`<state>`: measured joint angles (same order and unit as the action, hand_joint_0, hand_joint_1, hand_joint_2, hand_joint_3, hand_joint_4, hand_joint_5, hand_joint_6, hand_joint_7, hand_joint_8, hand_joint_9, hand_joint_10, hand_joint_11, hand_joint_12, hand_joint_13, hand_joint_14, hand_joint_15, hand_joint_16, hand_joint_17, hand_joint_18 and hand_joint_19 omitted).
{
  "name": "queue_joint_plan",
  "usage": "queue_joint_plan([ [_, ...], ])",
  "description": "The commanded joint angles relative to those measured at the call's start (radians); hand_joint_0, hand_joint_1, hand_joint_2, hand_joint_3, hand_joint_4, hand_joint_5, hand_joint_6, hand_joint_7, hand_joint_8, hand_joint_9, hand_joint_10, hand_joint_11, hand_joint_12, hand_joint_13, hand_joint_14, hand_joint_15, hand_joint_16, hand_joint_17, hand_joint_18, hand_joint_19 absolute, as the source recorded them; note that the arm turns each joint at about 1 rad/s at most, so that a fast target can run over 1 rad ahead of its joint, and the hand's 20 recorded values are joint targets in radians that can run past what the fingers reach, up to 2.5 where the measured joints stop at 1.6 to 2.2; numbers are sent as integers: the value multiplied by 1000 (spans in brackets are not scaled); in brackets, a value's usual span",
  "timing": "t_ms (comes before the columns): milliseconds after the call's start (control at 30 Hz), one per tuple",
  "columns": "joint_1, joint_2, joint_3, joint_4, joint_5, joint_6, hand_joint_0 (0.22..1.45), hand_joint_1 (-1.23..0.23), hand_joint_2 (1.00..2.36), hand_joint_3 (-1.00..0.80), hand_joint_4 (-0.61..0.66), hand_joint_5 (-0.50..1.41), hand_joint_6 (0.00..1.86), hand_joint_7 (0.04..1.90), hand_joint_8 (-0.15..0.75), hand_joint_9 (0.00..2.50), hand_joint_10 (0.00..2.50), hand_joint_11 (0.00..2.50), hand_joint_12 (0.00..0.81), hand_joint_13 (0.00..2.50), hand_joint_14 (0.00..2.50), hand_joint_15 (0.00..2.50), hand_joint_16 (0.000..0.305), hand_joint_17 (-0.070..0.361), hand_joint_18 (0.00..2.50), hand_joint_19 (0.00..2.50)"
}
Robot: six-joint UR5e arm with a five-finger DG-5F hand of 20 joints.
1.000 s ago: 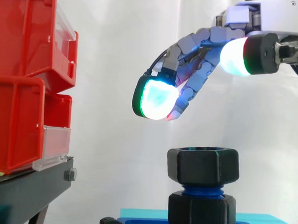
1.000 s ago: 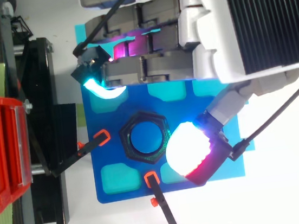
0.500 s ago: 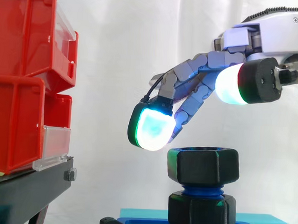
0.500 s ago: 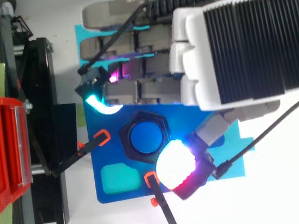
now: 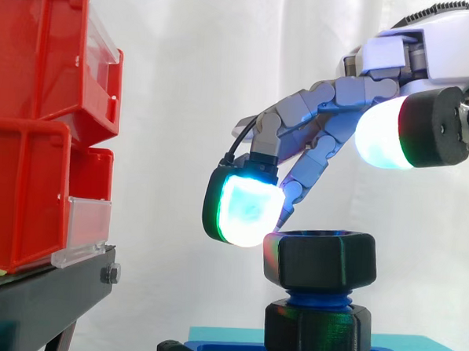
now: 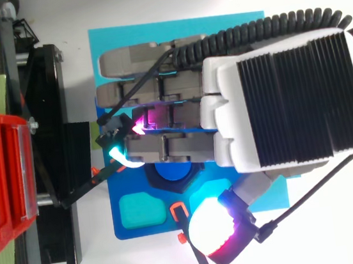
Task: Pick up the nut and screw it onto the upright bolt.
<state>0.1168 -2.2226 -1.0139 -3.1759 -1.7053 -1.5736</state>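
Observation:
A black hex nut [image 5: 319, 259] sits on top of the upright blue bolt [image 5: 316, 298], above a second black hex piece [image 5: 317, 333] at the bolt's foot. The bolt stands on a blue plate [image 6: 126, 183]. My hand [image 5: 333, 98] hangs just over the nut, its fingers loosely bent and open with nothing in them. One glowing cyan fingertip [image 5: 244, 210] is level with the nut's upper left edge, close beside it. The thumb pad [image 5: 394, 141] stays high on the right, clear of the nut. From above, the hand [image 6: 289, 105] covers most of the nut [image 6: 170, 185].
Stacked red bins [image 5: 41, 118] on a black stand [image 5: 39, 299] fill the left side. The plate lies on a cyan mat [image 6: 177, 29]. Black clamps with orange tips [image 6: 180, 212] hold the plate's edges.
The hand has come down and slid over the nut. Its cyan fingertip has dropped from well above the nut to beside its top edge. The nut has not moved.

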Motion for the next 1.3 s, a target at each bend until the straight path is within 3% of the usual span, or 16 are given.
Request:
queue_joint_plan([
  [0,3,0,-2,-4,-1,0,514,-108,1000,-500,226,-34,505,1009,220,603,0,0,290,272,0,0,31,70,0,0],
  [200,6,0,-3,-4,-2,0,517,-120,1000,-500,215,-26,505,1062,226,634,0,0,286,294,0,0,31,69,0,0],
  [400,4,0,-29,1,-4,3,523,-132,1000,-500,177,-14,506,1135,232,675,0,0,277,330,0,0,29,65,0,0],
  [567,-6,0,-32,5,-10,3,533,-168,1000,-500,168,1,506,1200,247,758,0,0,225,422,0,0,18,40,13,0],
  [1167,-55,1,-32,5,-68,-8,546,-226,1000,-500,159,44,502,1472,255,913,0,0,204,504,0,0,14,32,111,0],
  [1267,-62,1,-32,5,-76,-8,554,-252,1000,-500,134,43,579,1324,252,1011,0,0,185,577,0,0,11,25,184,0],
])
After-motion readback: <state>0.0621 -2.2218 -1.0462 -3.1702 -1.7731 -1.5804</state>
